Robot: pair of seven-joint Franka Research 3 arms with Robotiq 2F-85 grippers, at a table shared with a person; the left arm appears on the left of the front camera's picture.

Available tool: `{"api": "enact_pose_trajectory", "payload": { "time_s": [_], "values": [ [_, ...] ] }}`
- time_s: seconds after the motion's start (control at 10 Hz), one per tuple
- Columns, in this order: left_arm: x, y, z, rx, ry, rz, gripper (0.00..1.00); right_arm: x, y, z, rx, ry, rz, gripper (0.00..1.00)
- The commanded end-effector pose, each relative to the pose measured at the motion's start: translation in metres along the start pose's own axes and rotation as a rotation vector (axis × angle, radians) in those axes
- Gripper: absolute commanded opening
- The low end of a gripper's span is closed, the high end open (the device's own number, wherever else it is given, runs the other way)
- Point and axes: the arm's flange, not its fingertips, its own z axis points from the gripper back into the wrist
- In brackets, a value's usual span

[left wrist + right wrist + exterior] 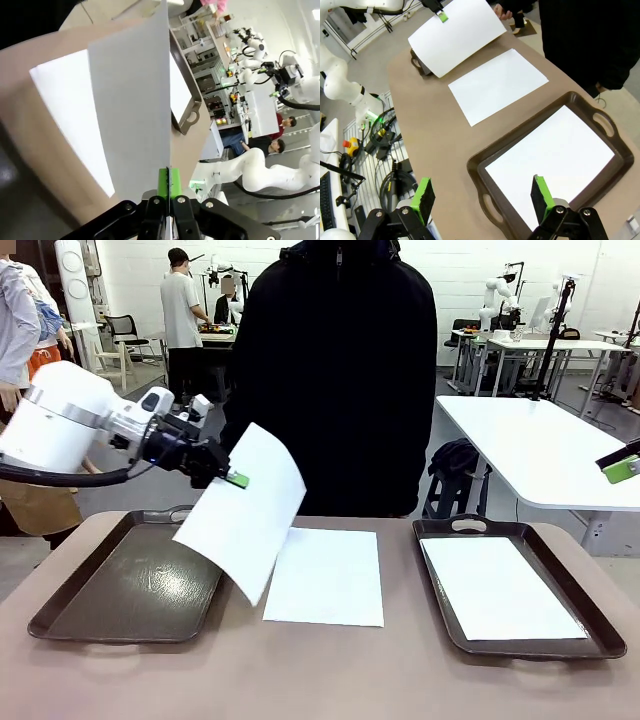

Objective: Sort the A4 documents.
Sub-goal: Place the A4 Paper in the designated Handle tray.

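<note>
Working at brown table [330,680] in open lab, facing person [340,370] in dark jacket standing close at far edge. Holding raised A4 sheet [245,510] by its upper edge in left gripper [236,478], pads pinched together on paper, carrying it tilted in air near inner end of left tray [130,585] and just beside middle A4 sheet [330,580], lying flat on bare table between trays. Judging step in hand as carrying raised sheet to a tray; taking left tray, with floor looking bare, as likely target. Advising: swinging left and lowering slowly, touching free low corner to tray floor first, laying rest flat inside rim, only then parting pads. Keeping pace low, guarding against flap and curl of thin paper gripped at one edge alone. Watching raised rim and handle of left tray as likely snags for trailing corner; avoiding brushing middle sheet out of place. Keeping right gripper [481,192] fingers wide apart and gripping nothing, hovering above right tray [530,648], already bearing tray A4 sheet [500,590]. Noting other tables and people well behind, not obstructing.
</note>
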Motion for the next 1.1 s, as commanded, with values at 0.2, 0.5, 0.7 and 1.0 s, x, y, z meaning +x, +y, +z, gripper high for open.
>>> {"api": "enact_pose_trajectory", "payload": {
  "time_s": [0.2, 0.5, 0.7, 1.0],
  "values": [
    [-0.016, 0.020, 0.050, 0.029, -0.019, 0.124, 0.01, 0.000, 0.000, 0.000, -0.002, -0.001, 0.000, 1.00],
    [-0.028, 0.044, 0.069, 0.048, -0.014, 0.207, 0.01, 0.000, 0.000, 0.000, -0.002, -0.001, 0.000, 1.00],
    [-0.040, 0.061, 0.072, 0.050, -0.018, 0.256, 0.01, 0.000, 0.000, 0.000, -0.002, -0.001, 0.000, 1.00],
    [-0.051, 0.076, 0.086, 0.117, -0.074, 0.323, 0.01, 0.000, 0.000, 0.000, -0.002, -0.001, 0.000, 1.00]
  ]
}}
